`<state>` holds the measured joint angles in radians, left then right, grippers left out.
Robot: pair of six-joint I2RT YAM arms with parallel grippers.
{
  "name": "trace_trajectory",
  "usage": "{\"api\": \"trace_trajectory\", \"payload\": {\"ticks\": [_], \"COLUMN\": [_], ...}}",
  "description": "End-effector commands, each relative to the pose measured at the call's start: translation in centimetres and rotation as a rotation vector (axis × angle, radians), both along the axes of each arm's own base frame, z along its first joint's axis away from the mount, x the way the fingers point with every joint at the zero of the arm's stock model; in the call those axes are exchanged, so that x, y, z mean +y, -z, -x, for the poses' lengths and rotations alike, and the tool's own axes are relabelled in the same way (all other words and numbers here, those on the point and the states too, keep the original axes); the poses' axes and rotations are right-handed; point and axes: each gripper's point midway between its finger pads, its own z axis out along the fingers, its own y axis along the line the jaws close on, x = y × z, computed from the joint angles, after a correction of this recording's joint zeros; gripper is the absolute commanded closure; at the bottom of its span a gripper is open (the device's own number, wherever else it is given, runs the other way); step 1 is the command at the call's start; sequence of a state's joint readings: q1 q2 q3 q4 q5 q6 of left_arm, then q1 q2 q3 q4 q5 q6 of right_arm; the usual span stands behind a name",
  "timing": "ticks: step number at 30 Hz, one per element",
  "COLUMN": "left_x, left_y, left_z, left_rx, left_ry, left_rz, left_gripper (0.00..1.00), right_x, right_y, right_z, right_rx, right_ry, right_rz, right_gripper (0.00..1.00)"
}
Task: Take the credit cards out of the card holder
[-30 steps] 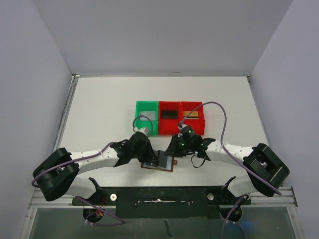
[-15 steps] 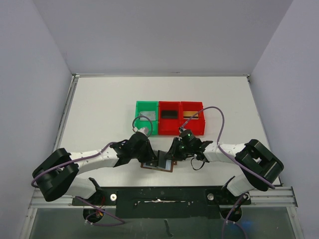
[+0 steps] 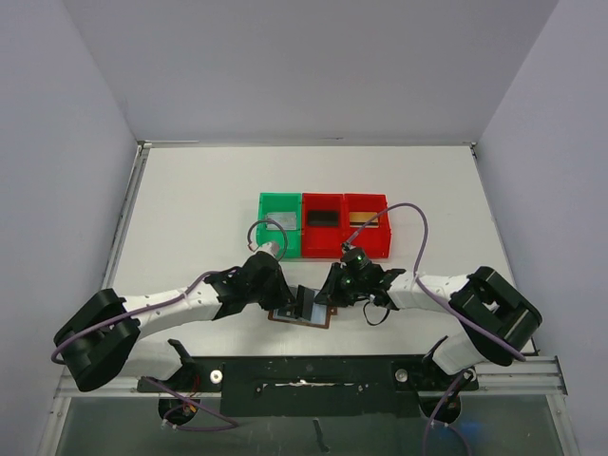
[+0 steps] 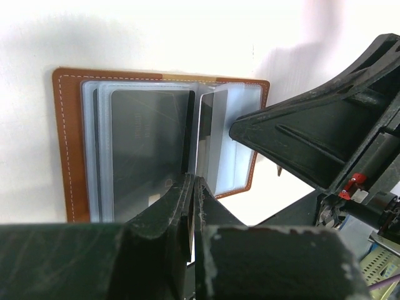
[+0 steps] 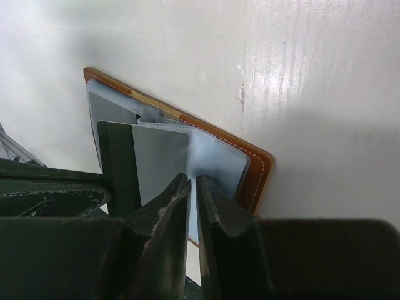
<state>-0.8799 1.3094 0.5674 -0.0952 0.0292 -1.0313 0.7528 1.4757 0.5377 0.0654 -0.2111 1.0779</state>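
Note:
The brown leather card holder (image 3: 306, 310) lies open near the table's front edge, its pale sleeves (image 4: 240, 134) facing up. A dark credit card (image 4: 147, 150) sits in the left sleeve. One sleeve leaf (image 4: 211, 137) stands raised at the spine. A silver-grey card (image 5: 161, 164) with a black stripe shows beside my right gripper (image 5: 192, 178), whose jaws are almost together at that card's edge; whether they pinch it is unclear. My left gripper (image 4: 192, 179) is shut, with a thin brown sliver of the holder between its jaws. In the top view the left gripper (image 3: 282, 296) and right gripper (image 3: 330, 293) flank the holder.
Behind the holder stand a green bin (image 3: 266, 236) and two red bins (image 3: 309, 237) (image 3: 384, 237), side by side. A silver card, a black card and a gold card lie in them, one each. Purple cables loop over both arms.
The right arm has drawn in towards the holder, and its jaws have narrowed. The left gripper has stayed shut at the holder's left side.

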Motion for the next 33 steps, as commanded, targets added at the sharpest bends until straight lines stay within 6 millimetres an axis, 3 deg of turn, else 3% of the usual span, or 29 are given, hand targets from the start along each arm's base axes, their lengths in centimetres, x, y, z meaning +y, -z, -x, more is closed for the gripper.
{"api": "trace_trajectory", "payload": {"ticks": [1,11,18,21,29,33], "left_x": [-0.6,-1.5,-2.0,-2.1,-1.8,-2.1], "left_y": [-2.2,-1.7,-1.5,-1.6,-1.5,-1.3], "left_z": [-1.3,-0.8,-0.8,-0.7,-0.7,-0.6], "left_rx": [-0.063,-0.043,-0.037,-0.037,-0.038,-0.029], "left_ry": [-0.011,0.037,0.055,0.058,0.05,0.055], "left_rz": [0.038,0.069,0.08,0.082,0.075,0.089], "left_gripper": [1.0,1.0,1.0,1.0,1.0,1.0], "right_x": [-2.8,-0.7,2.3,2.6,-0.9,-1.7], "right_y": [1.6,-3.0,-5.8,-4.9,-0.2,0.9], "right_z": [0.6,-0.8,-1.5,-1.6,0.5,1.4], "right_rx": [0.016,-0.097,-0.157,-0.132,-0.014,0.012], "right_ry": [0.025,-0.05,-0.117,-0.108,-0.024,-0.019], "right_rz": [0.143,0.061,-0.017,0.013,0.152,0.168], "right_gripper": [0.87,0.86,0.76,0.76,0.76,0.77]}}
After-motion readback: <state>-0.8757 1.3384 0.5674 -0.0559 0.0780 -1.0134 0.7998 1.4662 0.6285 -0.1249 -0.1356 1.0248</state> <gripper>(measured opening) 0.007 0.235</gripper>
